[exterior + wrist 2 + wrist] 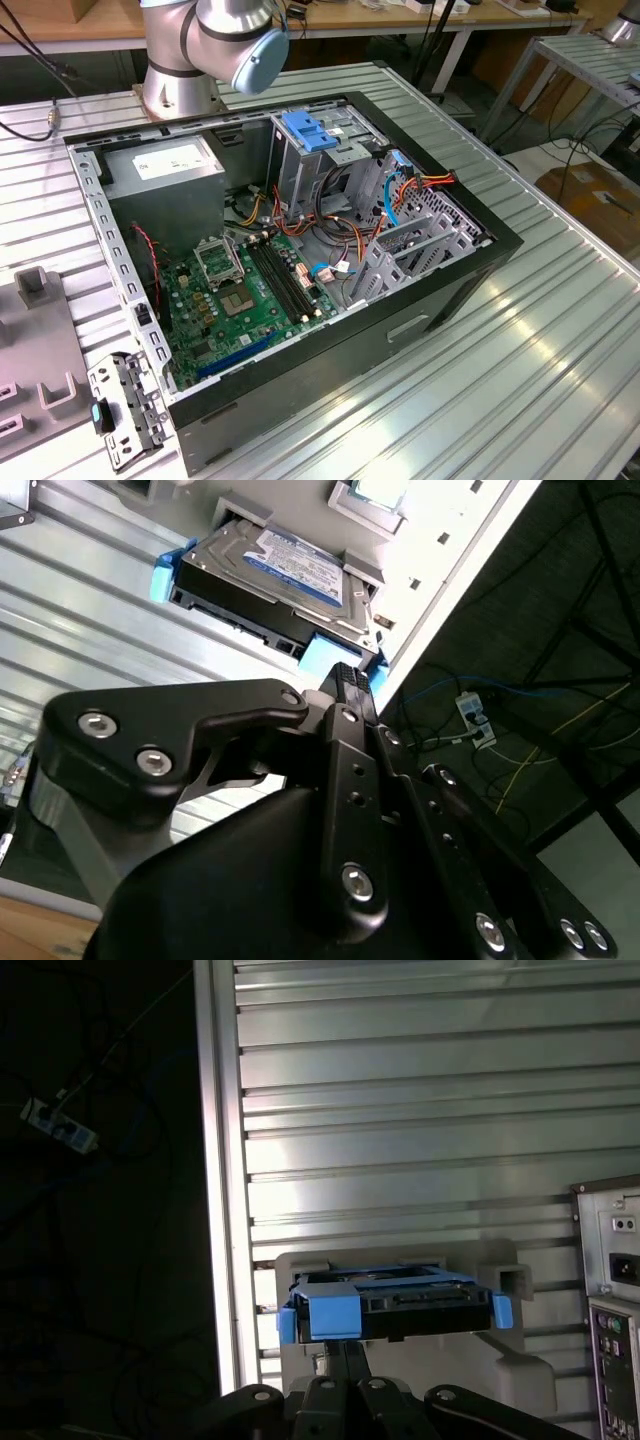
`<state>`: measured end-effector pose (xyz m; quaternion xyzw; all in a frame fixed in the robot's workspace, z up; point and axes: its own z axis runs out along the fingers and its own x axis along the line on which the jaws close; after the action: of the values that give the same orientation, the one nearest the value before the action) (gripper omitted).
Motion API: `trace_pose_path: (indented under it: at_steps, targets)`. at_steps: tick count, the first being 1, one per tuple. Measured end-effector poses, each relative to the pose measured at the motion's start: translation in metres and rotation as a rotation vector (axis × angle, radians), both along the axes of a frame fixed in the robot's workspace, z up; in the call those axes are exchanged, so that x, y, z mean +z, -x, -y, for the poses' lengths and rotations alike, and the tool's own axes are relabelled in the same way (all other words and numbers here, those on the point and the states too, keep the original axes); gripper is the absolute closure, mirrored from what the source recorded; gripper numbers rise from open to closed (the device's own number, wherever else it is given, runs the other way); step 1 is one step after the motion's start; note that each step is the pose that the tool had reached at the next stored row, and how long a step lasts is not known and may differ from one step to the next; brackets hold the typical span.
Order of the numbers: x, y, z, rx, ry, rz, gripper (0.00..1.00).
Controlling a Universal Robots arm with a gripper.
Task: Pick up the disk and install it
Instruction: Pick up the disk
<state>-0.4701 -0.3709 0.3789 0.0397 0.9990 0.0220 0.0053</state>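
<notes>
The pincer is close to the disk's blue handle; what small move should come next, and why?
Probably a short, slow advance onto the blue handle: in both wrist views the pincer points straight at it, the disk lies in its grey holder, and I cannot tell whether they touch yet.

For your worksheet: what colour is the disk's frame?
Bright blue frame, best in first wrist view.

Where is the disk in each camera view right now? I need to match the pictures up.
Second wrist view: the disk lies just beyond the gripper, blue frame towards it.
First wrist view: the disk rests in a grey holder near the table's edge, just past the gripper.
Exterior view: orient by the computer case.
Shared landmark: the ribbed metal table, in all three views.
</notes>
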Motion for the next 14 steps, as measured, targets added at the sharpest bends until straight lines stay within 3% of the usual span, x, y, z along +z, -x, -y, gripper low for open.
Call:
trace_pose_path:
  at_steps: [14]
  targets:
    - [-0.0003,0.0004,0.0,0.011,0.0,0.0,0.89]
